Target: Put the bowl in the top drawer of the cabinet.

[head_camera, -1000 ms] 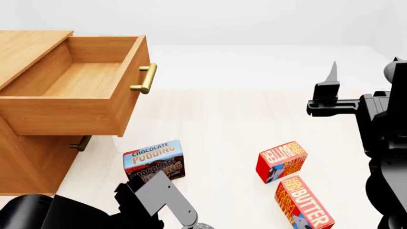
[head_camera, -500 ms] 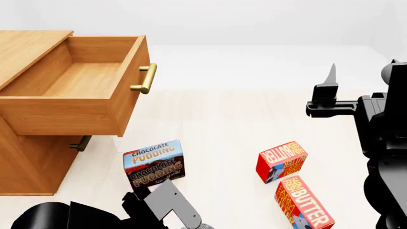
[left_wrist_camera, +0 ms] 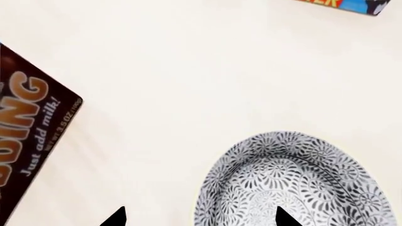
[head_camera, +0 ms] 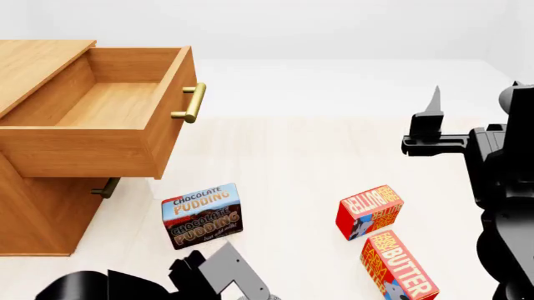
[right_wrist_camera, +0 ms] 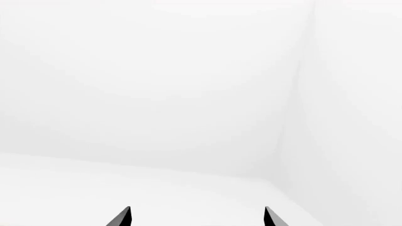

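The bowl (left_wrist_camera: 295, 181), white-grey with a fine dark pattern, stands upright on the pale floor right under my left gripper (left_wrist_camera: 201, 217). That gripper is open: one fingertip (left_wrist_camera: 285, 217) hangs over the bowl's inside, the other over bare floor outside the rim. In the head view the left arm (head_camera: 212, 272) sits low at the bottom edge. The cabinet (head_camera: 42, 69) stands at the left with its top drawer (head_camera: 171, 112) pulled out and nothing inside it. My right gripper (right_wrist_camera: 196, 216) is open and holds nothing; it is raised at the right (head_camera: 434, 109), pointing up.
A chocolate pudding box (head_camera: 202, 215) stands just in front of the cabinet, near the bowl (left_wrist_camera: 31, 136). Two red butter boxes (head_camera: 369, 209) (head_camera: 399, 265) lie on the floor to the right. The lower drawer's small brass handle (head_camera: 106, 187) shows under the open drawer.
My left arm has sunk toward the bottom edge of the head view, uncovering the whole pudding box. The right arm has sunk very slightly.
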You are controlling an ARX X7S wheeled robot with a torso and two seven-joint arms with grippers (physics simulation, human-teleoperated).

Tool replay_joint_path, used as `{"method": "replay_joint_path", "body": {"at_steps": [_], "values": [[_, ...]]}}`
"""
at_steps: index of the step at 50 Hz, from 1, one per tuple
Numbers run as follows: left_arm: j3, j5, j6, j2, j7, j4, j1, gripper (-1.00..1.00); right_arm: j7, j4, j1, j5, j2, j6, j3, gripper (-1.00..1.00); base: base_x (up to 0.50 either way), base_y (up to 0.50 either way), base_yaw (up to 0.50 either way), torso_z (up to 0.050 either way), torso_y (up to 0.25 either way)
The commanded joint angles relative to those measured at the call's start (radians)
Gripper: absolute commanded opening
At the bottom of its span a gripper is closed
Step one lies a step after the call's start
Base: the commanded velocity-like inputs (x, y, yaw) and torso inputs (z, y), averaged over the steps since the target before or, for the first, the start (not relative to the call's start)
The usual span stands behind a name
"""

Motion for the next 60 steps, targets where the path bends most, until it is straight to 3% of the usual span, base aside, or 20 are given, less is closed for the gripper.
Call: {"method": "replay_joint_path", "body": {"at_steps": [1,60], "values": [[0.023,0.02,0.015,0.008,0.014,-0.015,0.003,1.0,0.001,-0.005,-0.005,0.006,0.001,0.002,0.004,1.0,0.0,0.0,0.0,0.0,0.0],[0.143,0.134,0.106,0.037,0.113,-0.177,0.022,1.0,0.015,0.005,-0.012,0.021,0.004,-0.015,-0.003,1.0,0.0,0.0,0.0,0.0,0.0]]}}
